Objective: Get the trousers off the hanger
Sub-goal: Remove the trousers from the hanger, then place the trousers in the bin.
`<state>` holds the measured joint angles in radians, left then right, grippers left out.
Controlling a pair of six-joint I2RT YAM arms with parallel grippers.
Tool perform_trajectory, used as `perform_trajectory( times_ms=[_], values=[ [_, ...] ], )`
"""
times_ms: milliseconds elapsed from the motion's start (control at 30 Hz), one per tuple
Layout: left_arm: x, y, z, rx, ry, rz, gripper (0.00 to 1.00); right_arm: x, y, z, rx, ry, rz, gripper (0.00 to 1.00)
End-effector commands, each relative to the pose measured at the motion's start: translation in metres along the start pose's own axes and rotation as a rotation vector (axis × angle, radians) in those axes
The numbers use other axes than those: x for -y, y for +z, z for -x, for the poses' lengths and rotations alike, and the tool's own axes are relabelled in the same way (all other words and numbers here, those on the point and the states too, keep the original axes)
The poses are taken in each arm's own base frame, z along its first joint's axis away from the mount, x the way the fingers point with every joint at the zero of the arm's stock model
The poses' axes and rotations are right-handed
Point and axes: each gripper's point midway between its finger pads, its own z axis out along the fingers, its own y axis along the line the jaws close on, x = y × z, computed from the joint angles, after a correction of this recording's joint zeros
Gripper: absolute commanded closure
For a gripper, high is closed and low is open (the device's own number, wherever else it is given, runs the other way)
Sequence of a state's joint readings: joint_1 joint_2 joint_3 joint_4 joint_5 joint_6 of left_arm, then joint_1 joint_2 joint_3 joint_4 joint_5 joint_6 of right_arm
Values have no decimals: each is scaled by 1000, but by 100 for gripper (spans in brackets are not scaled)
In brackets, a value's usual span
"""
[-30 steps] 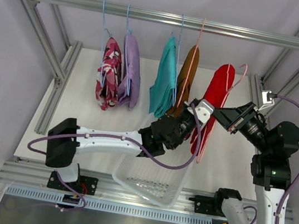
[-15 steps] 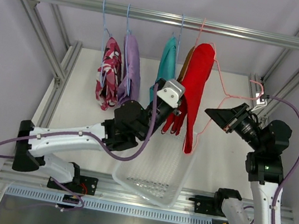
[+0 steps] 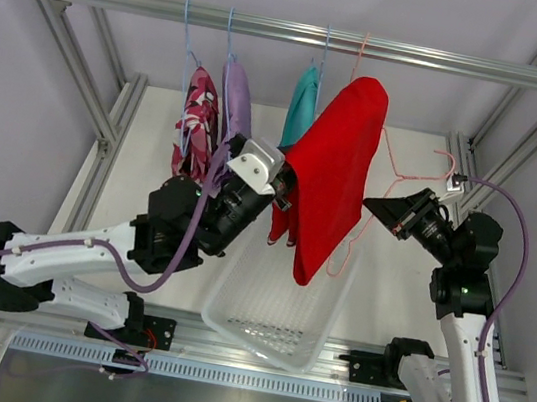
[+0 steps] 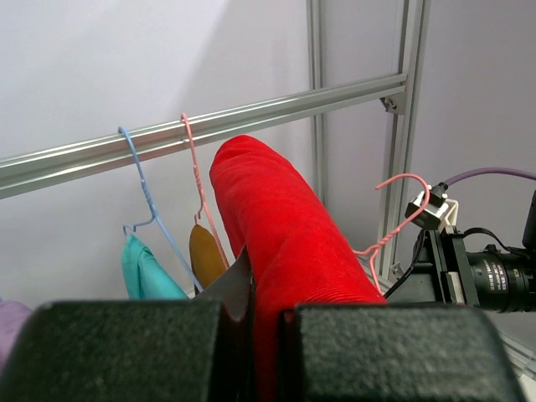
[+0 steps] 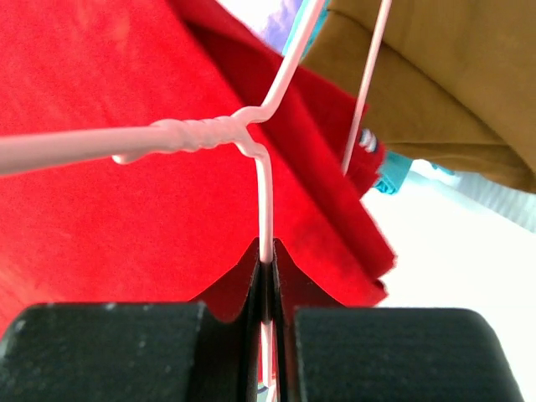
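The red trousers [image 3: 334,170] are lifted high over the white basket [image 3: 267,347], pinched in my shut left gripper [image 3: 279,198]. In the left wrist view the red cloth [image 4: 285,226] runs out from between my fingers [image 4: 266,335]. My right gripper [image 3: 374,205] is shut on the wire of the pink hanger [image 3: 409,172], which lies at the cloth's right edge. The right wrist view shows the wire [image 5: 265,201] clamped at my fingertips [image 5: 265,260], with red cloth [image 5: 109,209] behind. I cannot tell if the cloth still hangs on the hanger.
The camouflage trousers [image 3: 198,115], lilac trousers [image 3: 234,105] and teal trousers [image 3: 303,105] hang from the rail [image 3: 313,36]. The rust-brown trousers [image 4: 203,255] hang behind the red cloth. Frame posts stand at both sides.
My left gripper has pulled the red trousers up and to the left, spreading the cloth wide. My right gripper has shifted slightly left and down with the pink hanger.
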<state>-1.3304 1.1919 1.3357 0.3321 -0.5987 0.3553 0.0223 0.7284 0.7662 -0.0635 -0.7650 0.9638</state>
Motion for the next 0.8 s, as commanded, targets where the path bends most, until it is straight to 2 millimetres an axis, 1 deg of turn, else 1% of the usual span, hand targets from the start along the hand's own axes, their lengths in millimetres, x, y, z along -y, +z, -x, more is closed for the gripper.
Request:
perform_trajectory(
  times_ms=[0,67,100,167,200,267,300,333,367,400,433,467,533,667,700,733,767],
  values=[
    [-31,-17,72,185,-146,40,99,-4,0,10,49,-82,4,100],
    [-36,-22,72,175,-150,42,99,6,0,8,47,-78,-27,100],
    [-44,-30,80,187,-169,49,99,10,0,10,60,-93,-43,100],
    [-49,-38,73,160,-168,50,99,19,-1,7,60,-98,-74,100],
    [-57,-47,79,171,-194,52,99,24,-1,8,71,-116,-93,100],
    [-60,-56,69,142,-192,40,99,31,-2,7,74,-120,-117,100],
    [-69,-66,77,156,-221,43,99,33,-2,8,81,-125,-126,100],
    [-71,-70,76,149,-226,41,99,35,-3,7,81,-135,-133,100],
    [-72,-74,69,131,-223,35,99,38,-4,6,83,-136,-140,100],
    [-80,-83,73,138,-236,41,99,39,-4,6,83,-137,-140,100],
    [-84,-88,74,138,-243,45,99,40,-4,6,86,-141,-138,100],
    [-84,-91,64,120,-237,44,99,42,-4,4,85,-141,-140,100],
    [-90,-103,63,118,-256,39,99,46,-4,1,82,-141,-141,100],
    [-95,-118,45,82,-275,38,99,58,-4,-7,69,-127,-155,100],
    [-91,-120,30,56,-262,32,99,61,-4,-8,67,-123,-160,100],
    [-90,-123,25,48,-265,30,99,65,-4,-11,64,-121,-161,100],
    [-94,-128,25,54,-291,29,99,67,-4,-12,63,-120,-165,100]
  ],
)
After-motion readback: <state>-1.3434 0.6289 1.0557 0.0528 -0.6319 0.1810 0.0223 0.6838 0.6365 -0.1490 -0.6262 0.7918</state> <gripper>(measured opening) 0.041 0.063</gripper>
